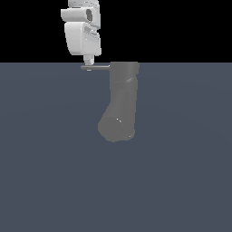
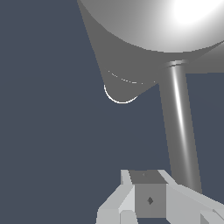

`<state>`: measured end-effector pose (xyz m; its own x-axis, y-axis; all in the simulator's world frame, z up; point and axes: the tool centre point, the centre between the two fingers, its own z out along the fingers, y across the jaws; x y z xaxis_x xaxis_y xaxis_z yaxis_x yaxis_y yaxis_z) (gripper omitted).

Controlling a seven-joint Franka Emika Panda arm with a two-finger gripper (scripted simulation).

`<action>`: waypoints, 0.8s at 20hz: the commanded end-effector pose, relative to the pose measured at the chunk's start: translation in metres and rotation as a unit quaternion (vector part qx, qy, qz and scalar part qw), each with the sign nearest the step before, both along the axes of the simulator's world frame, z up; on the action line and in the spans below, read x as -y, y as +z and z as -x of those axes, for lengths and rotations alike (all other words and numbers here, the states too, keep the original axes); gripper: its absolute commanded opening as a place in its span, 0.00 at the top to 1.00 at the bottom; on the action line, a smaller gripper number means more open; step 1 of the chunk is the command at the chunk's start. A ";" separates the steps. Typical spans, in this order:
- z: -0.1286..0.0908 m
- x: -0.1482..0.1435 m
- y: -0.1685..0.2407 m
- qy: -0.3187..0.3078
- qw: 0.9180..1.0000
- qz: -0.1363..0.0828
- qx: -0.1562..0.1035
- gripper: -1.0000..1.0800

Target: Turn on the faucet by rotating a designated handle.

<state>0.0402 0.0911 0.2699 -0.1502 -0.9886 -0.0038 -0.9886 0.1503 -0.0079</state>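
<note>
The faucet (image 1: pixel 121 102) is a thick grey column with a bent, rounded spout end low in the exterior view. Its handle (image 1: pixel 96 67), a thin grey rod, sticks out from the column's top toward the exterior view's left. My white gripper (image 1: pixel 89 62) hangs just above the rod, near its outer end, fingertips down at it. In the wrist view the faucet (image 2: pixel 131 48) fills the upper part and the handle (image 2: pixel 180 127) runs from it down past my gripper (image 2: pixel 148 199). The fingers look pressed together with nothing between them; the rod lies beside them.
A flat dark blue-grey floor (image 1: pixel 50 172) surrounds the faucet on all sides. No other object shows in either view.
</note>
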 end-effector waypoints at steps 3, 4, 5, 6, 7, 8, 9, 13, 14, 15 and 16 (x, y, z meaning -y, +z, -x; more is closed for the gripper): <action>0.017 0.000 0.000 0.000 1.000 0.002 -0.004 1.00; 0.020 -0.001 0.000 0.000 1.000 0.002 -0.004 1.00; 0.023 -0.001 0.000 0.000 1.000 0.002 -0.004 1.00; 0.026 -0.001 0.000 0.000 1.000 0.002 -0.004 1.00; 0.029 -0.002 0.000 0.000 1.000 0.002 -0.004 1.00; 0.032 -0.002 0.000 0.000 1.000 0.002 -0.004 1.00; 0.035 -0.002 0.000 0.000 1.000 0.002 -0.004 1.00; 0.047 -0.003 0.000 0.000 1.000 0.001 -0.004 1.00; 0.050 -0.003 0.000 0.000 1.000 0.001 -0.004 1.00; 0.053 -0.004 0.000 0.000 1.000 0.001 -0.004 1.00; 0.056 -0.004 0.000 0.000 1.000 0.001 -0.004 1.00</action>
<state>-0.0068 0.0938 0.2698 -0.1535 -0.9881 -0.0039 -0.9881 0.1535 -0.0066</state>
